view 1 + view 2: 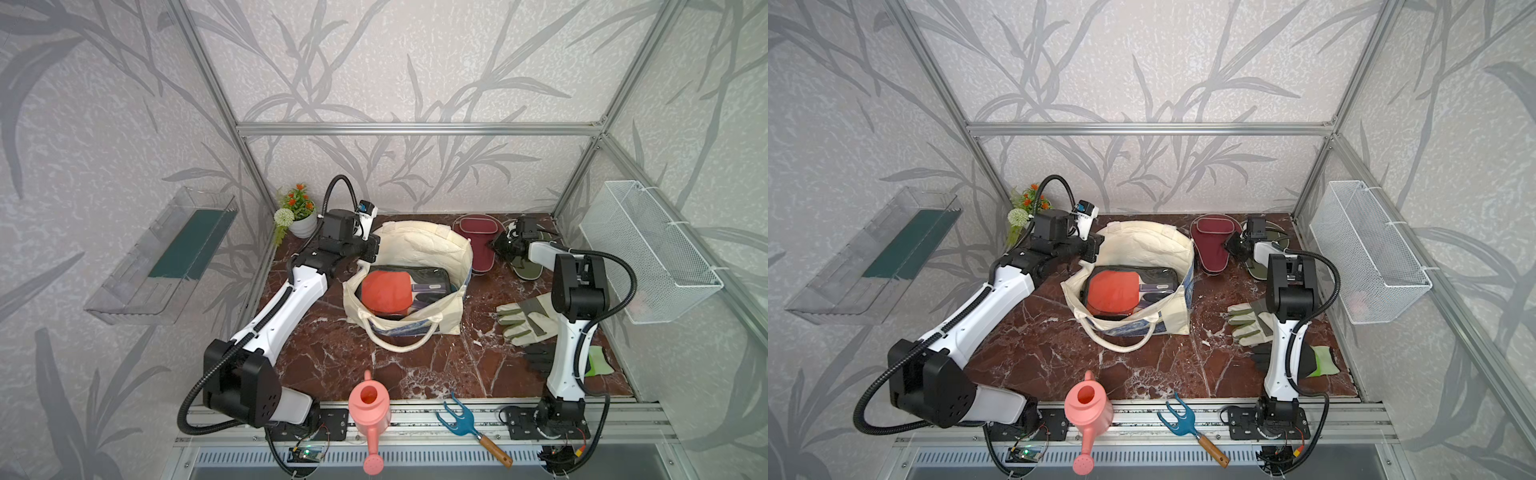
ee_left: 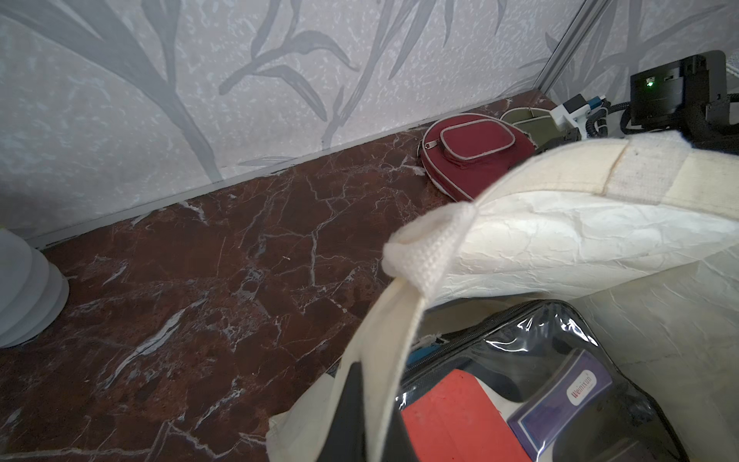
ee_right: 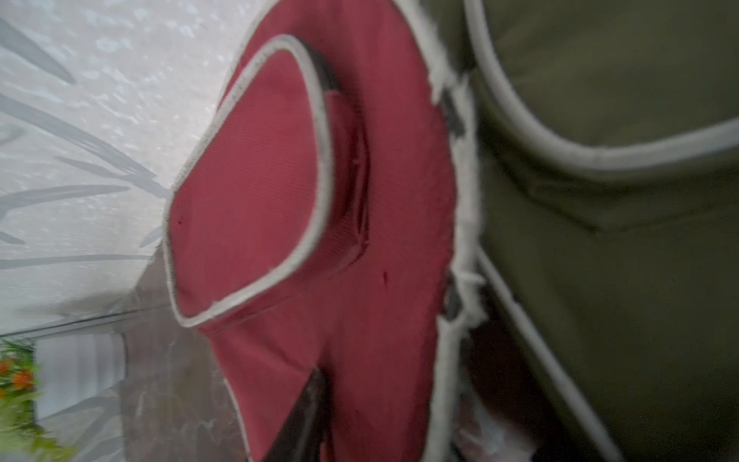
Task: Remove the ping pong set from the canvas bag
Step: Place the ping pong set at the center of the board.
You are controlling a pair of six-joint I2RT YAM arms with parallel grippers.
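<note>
Canvas bag [image 1: 419, 249]: cream, soft, standing mouth-up mid-table [image 1: 324, 361]; left pincer [image 1: 369, 254] closed tight on its handle [image 2: 400, 316] at the rim, holding the mouth open; inside, lying flat, the case [image 1: 436, 274], black-edged and clear-fronted, red-faced paddle [image 1: 384, 291] showing through; probably light and fairly stiff, the plastic face slippery, so best pinched at the bound edge nearest the rim, not on the face; maroon cover [image 1: 478, 249] and olive cover [image 1: 528, 271] lie outside the bag, side by side near the back wall; right pincer [image 1: 505, 246] low over them, its opening and any hold impossible to judge.
</note>
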